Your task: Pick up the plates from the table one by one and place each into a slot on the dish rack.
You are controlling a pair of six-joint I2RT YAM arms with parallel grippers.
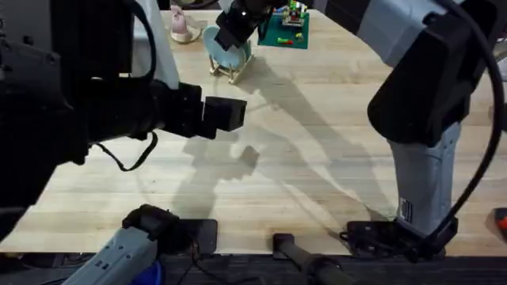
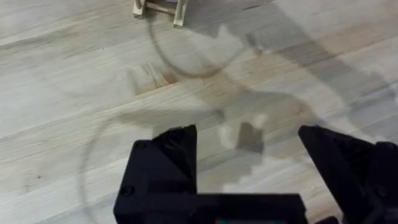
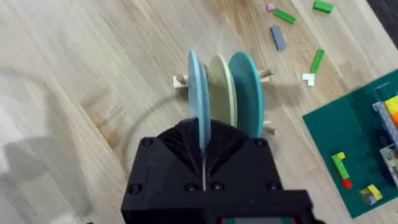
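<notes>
- Fingers of the right gripper (image 3: 203, 165) are clamped on the rim of the blue plate (image 3: 196, 93), which stands upright in the rack (image 3: 180, 79) at the centre of the right wrist frame; overhead, that claw sits at the top centre.
- Cream plate (image 3: 219, 87) and teal plate (image 3: 245, 90) stand in the slots just beside the blue one, all three near parallel, so the task looks almost finished.
- If you pull back before you let go, you will likely drag the blue plate out or tip the light rack over.
- If you spread the fingers wide, one may knock the cream plate, which stands very close.
- Loose bricks (image 3: 284, 15) and the green baseplate (image 3: 348, 143) lie to the right of that frame; a sideways retreat could sweep them.
- Left gripper (image 2: 249, 155) hangs open over bare table (image 2: 74, 93), holding nothing; overhead its arm shows large at the left, so lift the right arm clear of it.
</notes>
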